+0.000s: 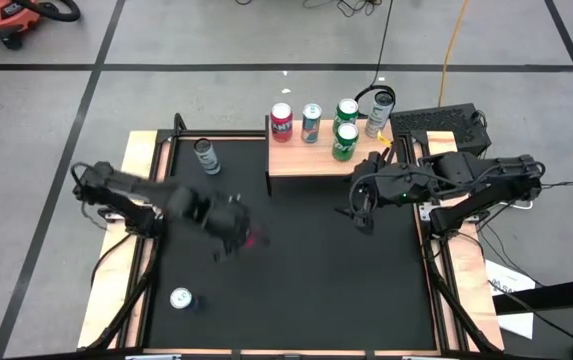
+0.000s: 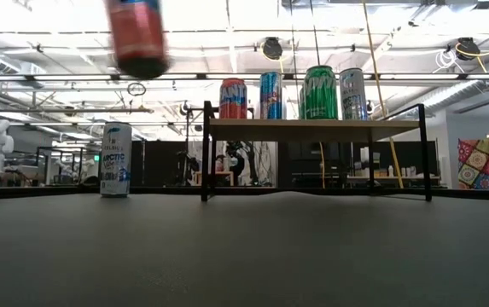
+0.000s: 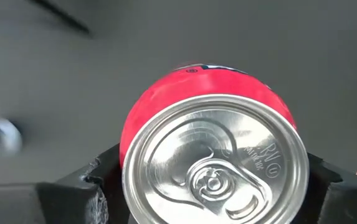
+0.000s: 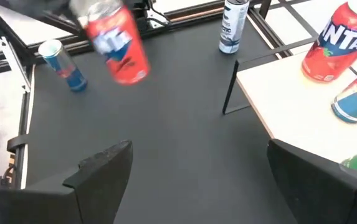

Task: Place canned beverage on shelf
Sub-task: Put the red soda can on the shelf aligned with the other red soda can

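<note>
A red can (image 3: pixel 197 93) is held in my left gripper (image 1: pixel 238 232), above the table's middle left. It shows high at the left in the low view (image 2: pixel 137 34) and in the right wrist view (image 4: pixel 117 45). The shelf (image 1: pixel 306 160), a light wood plank on black legs (image 2: pixel 206 153), stands at the far middle. It carries a red Fanta can (image 1: pixel 281 122), a blue can (image 1: pixel 311 122), two green cans (image 1: pixel 345 126) and a grey can (image 1: pixel 379 112). My right gripper (image 4: pixel 197 180) is open and empty, just in front of the shelf's right part (image 1: pixel 361 212). My left gripper pinches the red can between its two fingers (image 3: pixel 97 183), on opposite sides of the wall just below the top rim (image 3: pixel 128 155). The fingers slant down from the table's left. The can is lifted clear of the table, its top up, slightly tilted.
A white and blue can (image 1: pixel 206 155) stands upright on the table left of the shelf, also in the low view (image 2: pixel 114 159). A small blue can (image 1: pixel 181 298) stands near the front left. The black mat (image 1: pixel 306 290) lies between wooden side rails.
</note>
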